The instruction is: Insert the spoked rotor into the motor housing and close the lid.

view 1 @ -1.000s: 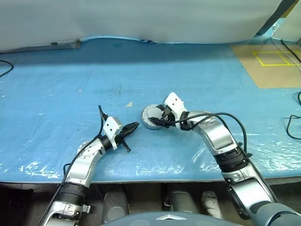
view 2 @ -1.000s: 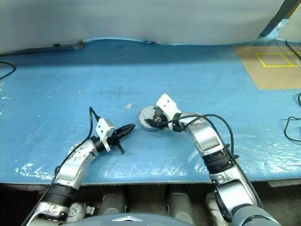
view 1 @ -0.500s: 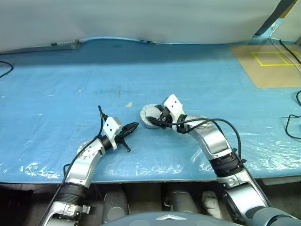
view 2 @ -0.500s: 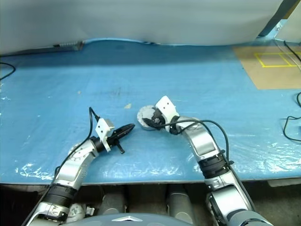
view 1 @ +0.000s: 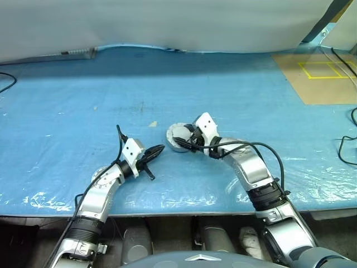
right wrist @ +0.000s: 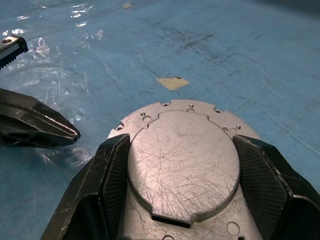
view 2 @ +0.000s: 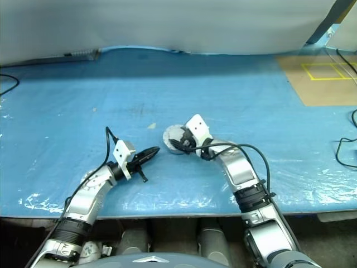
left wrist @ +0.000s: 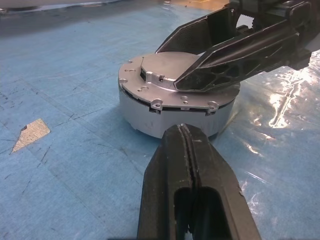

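Observation:
The motor housing (view 1: 176, 138) stands on the blue sheet with the lid (right wrist: 182, 165) lying flat on top, closed. The spoked rotor is hidden. My right gripper (view 1: 182, 142) reaches over the housing from the right, closed on the lid's raised centre plate. Its two fingers (right wrist: 112, 175) lie across the lid, one on each side of the raised centre plate. My left gripper (left wrist: 183, 131) is shut and holds nothing. It points at the housing's side wall (left wrist: 150, 112) and stops a short way from it.
A small tan scrap (view 1: 153, 124) lies on the sheet just left of the housing. A brown board with yellow tape (view 1: 321, 75) sits at the back right. Black cables (view 1: 348, 151) hang over the right edge. The table's front edge runs close below both arms.
My right forearm and elbow have swung inward toward the left, while its gripper stayed on the housing. The left arm has not moved.

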